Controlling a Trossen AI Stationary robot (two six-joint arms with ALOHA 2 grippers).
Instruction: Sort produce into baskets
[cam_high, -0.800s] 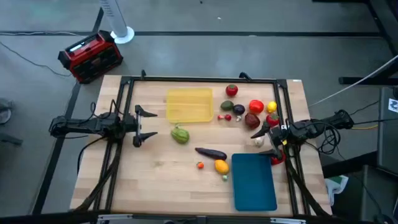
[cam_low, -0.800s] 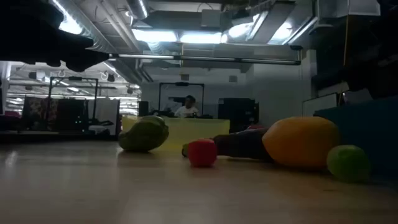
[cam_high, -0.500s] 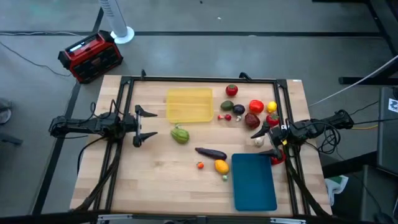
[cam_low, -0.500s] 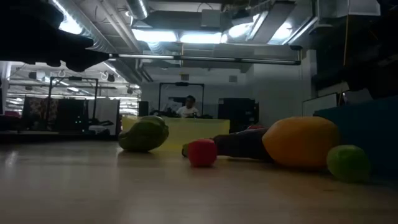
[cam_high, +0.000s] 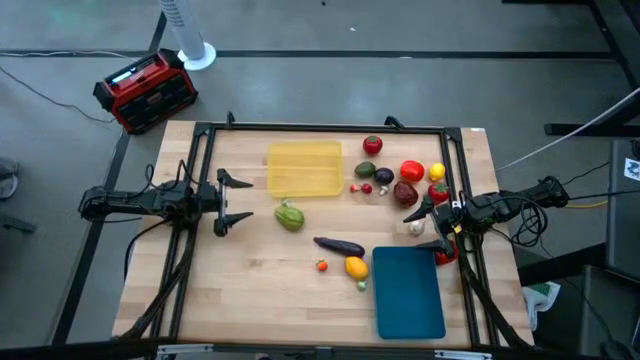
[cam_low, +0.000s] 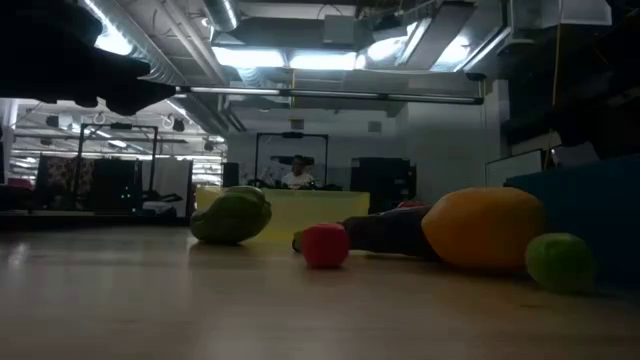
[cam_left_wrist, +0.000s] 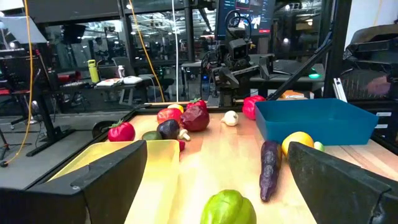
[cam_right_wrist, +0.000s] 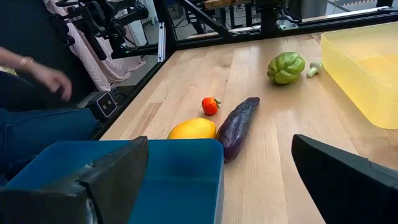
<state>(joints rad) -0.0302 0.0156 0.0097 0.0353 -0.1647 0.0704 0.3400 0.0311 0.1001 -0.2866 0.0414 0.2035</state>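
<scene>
The yellow basket (cam_high: 305, 168) lies at the table's far middle, the teal-blue basket (cam_high: 408, 291) at the near right. A green pepper (cam_high: 290, 216), purple eggplant (cam_high: 339, 246), small red tomato (cam_high: 322, 265) and orange-yellow fruit (cam_high: 356, 267) lie on the table's middle. Several red, purple and yellow pieces (cam_high: 400, 180) and white garlic (cam_high: 416, 228) lie at the far right. My left gripper (cam_high: 232, 201) is open at the left, near the green pepper. My right gripper (cam_high: 428, 228) is open at the right, beside the garlic.
A red-and-black box (cam_high: 146, 92) stands on the floor beyond the table's far left corner. A black frame (cam_high: 330, 128) runs along the table's edges. In the right wrist view a person's hand (cam_right_wrist: 50, 78) shows beyond the table's near edge.
</scene>
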